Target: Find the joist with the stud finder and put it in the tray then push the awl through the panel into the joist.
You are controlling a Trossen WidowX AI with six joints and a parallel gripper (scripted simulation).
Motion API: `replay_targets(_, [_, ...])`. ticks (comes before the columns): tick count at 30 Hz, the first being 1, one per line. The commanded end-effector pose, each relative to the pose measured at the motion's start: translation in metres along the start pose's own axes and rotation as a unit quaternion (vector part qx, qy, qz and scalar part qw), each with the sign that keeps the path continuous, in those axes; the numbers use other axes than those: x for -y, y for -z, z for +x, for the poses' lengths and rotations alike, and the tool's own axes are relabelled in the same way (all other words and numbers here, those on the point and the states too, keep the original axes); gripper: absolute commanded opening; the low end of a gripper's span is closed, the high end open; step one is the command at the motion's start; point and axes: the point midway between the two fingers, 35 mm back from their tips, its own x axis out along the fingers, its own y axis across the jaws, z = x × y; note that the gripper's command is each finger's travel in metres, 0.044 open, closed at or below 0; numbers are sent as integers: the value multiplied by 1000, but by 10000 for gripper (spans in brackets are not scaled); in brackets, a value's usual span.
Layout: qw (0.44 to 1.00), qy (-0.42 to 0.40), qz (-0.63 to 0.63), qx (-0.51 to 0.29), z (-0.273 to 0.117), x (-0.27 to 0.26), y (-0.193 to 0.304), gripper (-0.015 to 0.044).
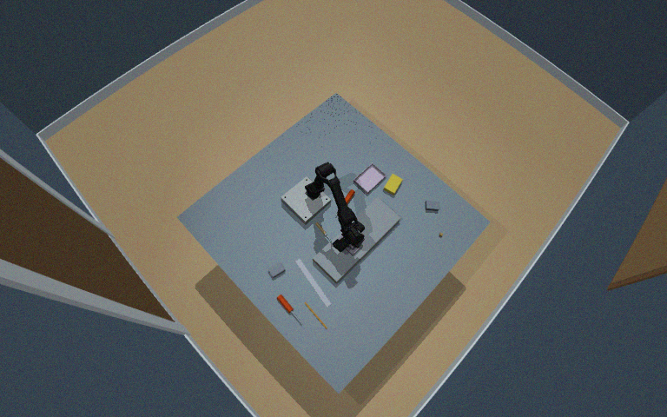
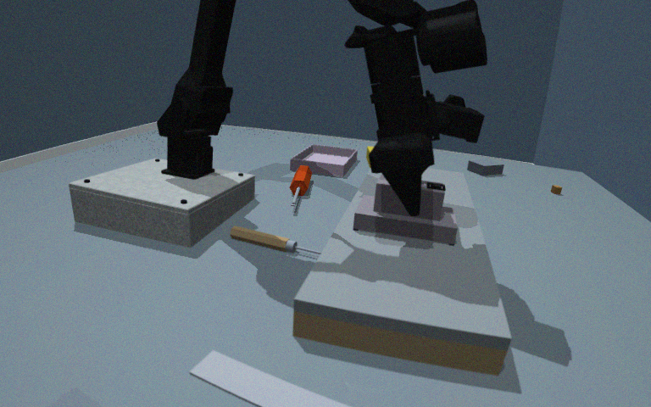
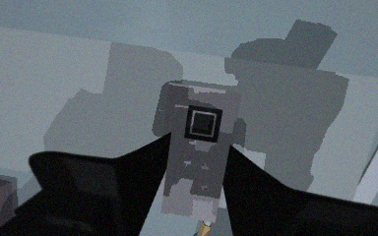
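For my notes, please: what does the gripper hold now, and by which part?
The gripper holds the stud finder by its raised upper block.

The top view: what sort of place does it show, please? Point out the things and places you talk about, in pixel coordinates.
Probably a robot test bench in a room: a robot arm (image 1: 346,216) (image 2: 393,86) on a bolted block (image 1: 300,208) (image 2: 129,227), screwdrivers (image 1: 284,303) (image 2: 301,180), and an open door (image 1: 643,255).
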Motion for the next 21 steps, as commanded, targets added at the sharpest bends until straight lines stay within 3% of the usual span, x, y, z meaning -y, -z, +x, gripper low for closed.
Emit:
replay_targets(1, [1000,-1,0,0,1,-11,0,0])
replay_targets(21, [1000,-3,0,0,0,-55,0,0])
